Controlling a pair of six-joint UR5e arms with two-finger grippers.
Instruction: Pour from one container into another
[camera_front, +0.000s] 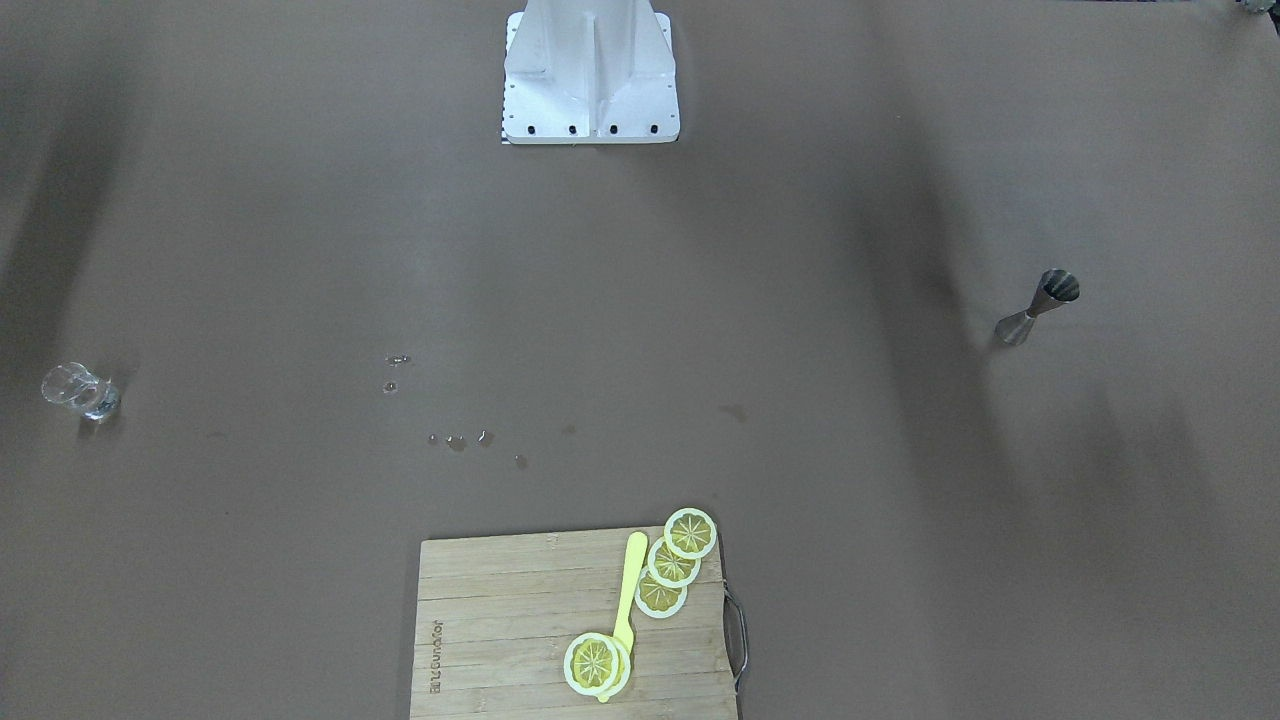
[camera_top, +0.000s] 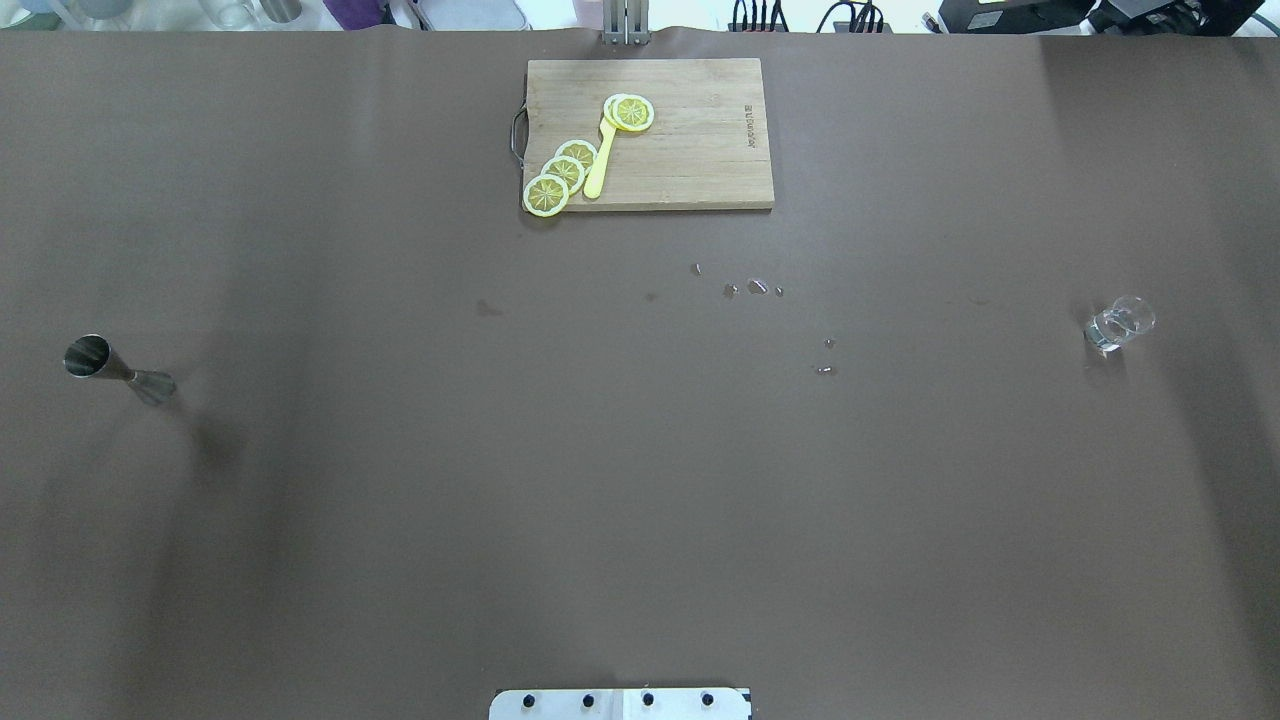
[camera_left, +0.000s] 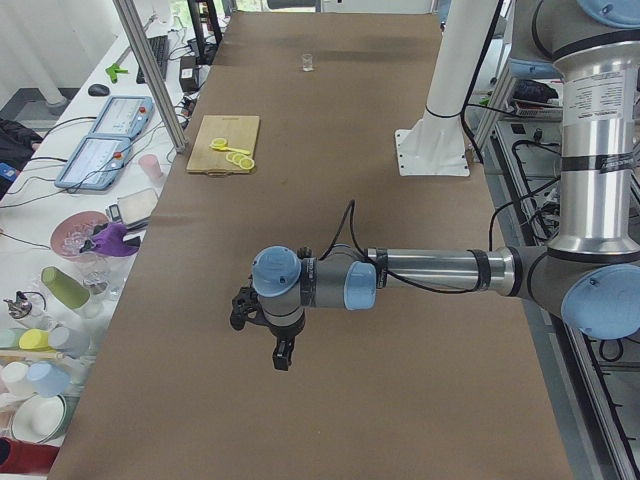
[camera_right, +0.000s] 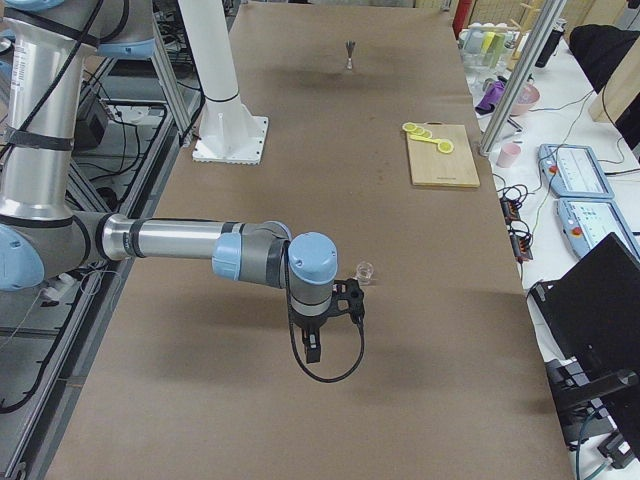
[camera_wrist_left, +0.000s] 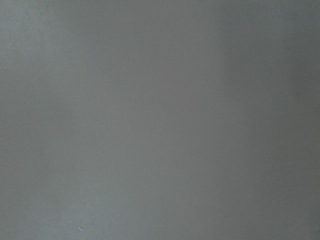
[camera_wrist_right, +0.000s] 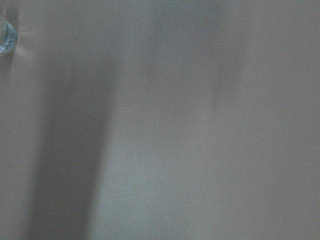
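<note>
Standing at opposite ends of the brown counter (camera_top: 640, 480) are the small clear glass (camera_top: 1118, 327) and the grey-steel hourglass jigger (camera_top: 118, 372). Whether the left claw (camera_left: 245, 308) or right claw (camera_right: 350, 298) is clenched cannot be told.

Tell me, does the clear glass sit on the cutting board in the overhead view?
No, the clear glass stands on the brown table, well apart from the cutting board.
</note>
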